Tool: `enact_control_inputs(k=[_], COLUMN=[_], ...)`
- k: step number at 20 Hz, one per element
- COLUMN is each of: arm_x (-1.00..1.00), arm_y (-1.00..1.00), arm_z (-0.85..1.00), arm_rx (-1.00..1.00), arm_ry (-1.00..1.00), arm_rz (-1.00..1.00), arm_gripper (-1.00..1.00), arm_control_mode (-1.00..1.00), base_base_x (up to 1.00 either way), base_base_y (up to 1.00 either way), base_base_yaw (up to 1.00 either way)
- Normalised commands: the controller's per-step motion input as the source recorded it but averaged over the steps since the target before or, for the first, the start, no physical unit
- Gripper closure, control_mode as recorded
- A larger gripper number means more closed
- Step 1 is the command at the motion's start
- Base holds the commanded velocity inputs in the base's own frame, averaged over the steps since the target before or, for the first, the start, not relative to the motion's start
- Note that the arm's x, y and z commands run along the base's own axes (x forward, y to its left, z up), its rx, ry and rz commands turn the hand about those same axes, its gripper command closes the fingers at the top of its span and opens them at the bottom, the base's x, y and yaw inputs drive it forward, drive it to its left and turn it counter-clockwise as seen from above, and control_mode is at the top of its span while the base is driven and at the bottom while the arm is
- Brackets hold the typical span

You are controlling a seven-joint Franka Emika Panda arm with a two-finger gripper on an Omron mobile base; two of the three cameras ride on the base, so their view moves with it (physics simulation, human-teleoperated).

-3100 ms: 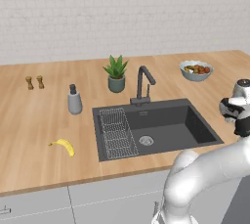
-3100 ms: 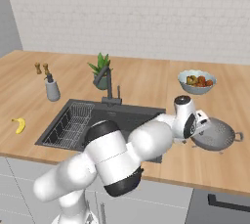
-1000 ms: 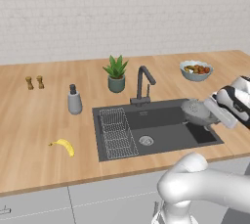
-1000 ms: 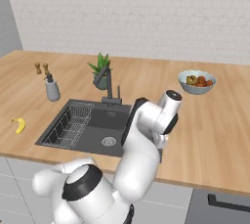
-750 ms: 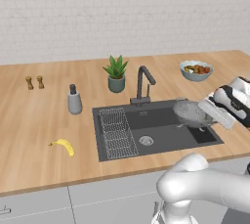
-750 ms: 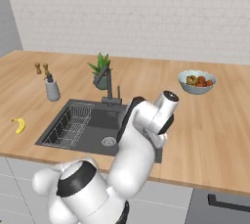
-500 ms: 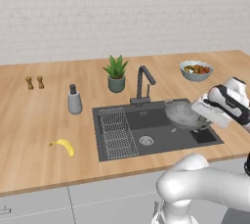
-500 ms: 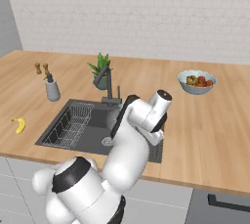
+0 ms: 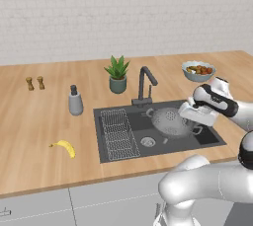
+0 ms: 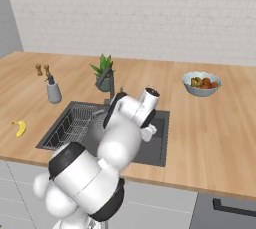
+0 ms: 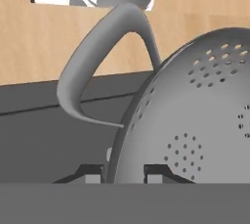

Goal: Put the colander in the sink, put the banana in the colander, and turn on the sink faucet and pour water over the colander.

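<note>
The grey perforated colander (image 9: pixel 169 121) hangs tilted over the right half of the dark sink (image 9: pixel 213 137), just in front of the faucet (image 9: pixel 145 85). My gripper (image 9: pixel 188 116) is shut on its right rim. In the hand view the colander (image 11: pixel 195 120) looms large, its looped rim handle (image 11: pixel 93 78) sticks up, and the rim runs between my fingertips (image 11: pixel 91 174). The small yellow banana (image 9: pixel 64 147) lies on the counter left of the sink, also seen as the banana (image 10: pixel 19 127) at the far left. My arm hides most of the colander in the right base view.
A flat wire rack (image 9: pixel 117 133) lies in the sink's left part, near the drain (image 9: pixel 147 141). A grey soap dispenser (image 9: pixel 75 101), a potted plant (image 9: pixel 117 74), two small shakers (image 9: pixel 34 83) and a fruit bowl (image 9: pixel 197 70) stand on the wooden counter.
My gripper has carried the colander leftward from the counter right of the sink to over the basin, and somewhat lower. The banana has not moved.
</note>
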Motion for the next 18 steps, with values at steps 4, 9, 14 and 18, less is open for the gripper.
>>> enact_control_inputs(k=[4, 9, 14, 18], arm_x=[0.31, 0.36, 0.36, 0.31], arm_y=[0.26, 0.29, 0.25, 0.06], arm_z=[-0.34, -0.47, -0.44, -0.27], arm_rx=[-0.01, 0.0, 0.0, 0.0], arm_ry=[-0.03, -0.01, 0.0, -0.01], arm_rz=[0.27, 0.17, 0.13, 0.12], arm_gripper=[1.0, 1.0, 1.0, 1.0], arm_control_mode=[-1.0, -1.0, -1.0, -1.0], base_base_x=[0.0, 0.0, 0.0, 0.0], base_base_y=[0.0, 0.0, 0.0, 0.0], base_base_yaw=[0.0, 0.0, 0.0, 0.0])
